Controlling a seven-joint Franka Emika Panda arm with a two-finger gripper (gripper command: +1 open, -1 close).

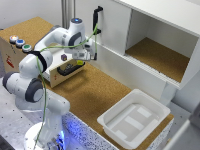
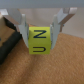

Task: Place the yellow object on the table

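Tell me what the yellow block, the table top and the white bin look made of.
Yellow block: smooth, matte, likely painted wood or plastic, with dark printed marks; gripper holds it.
Table: cork-like, brown and granular, with a speckled white front edge.
White bin: probably moulded plastic, with thin walls and rounded corners.

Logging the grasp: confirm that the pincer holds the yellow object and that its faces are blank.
Not quite. The pincer does hold the yellow object, but its faces are not blank: the wrist view shows dark letter-like marks on them.
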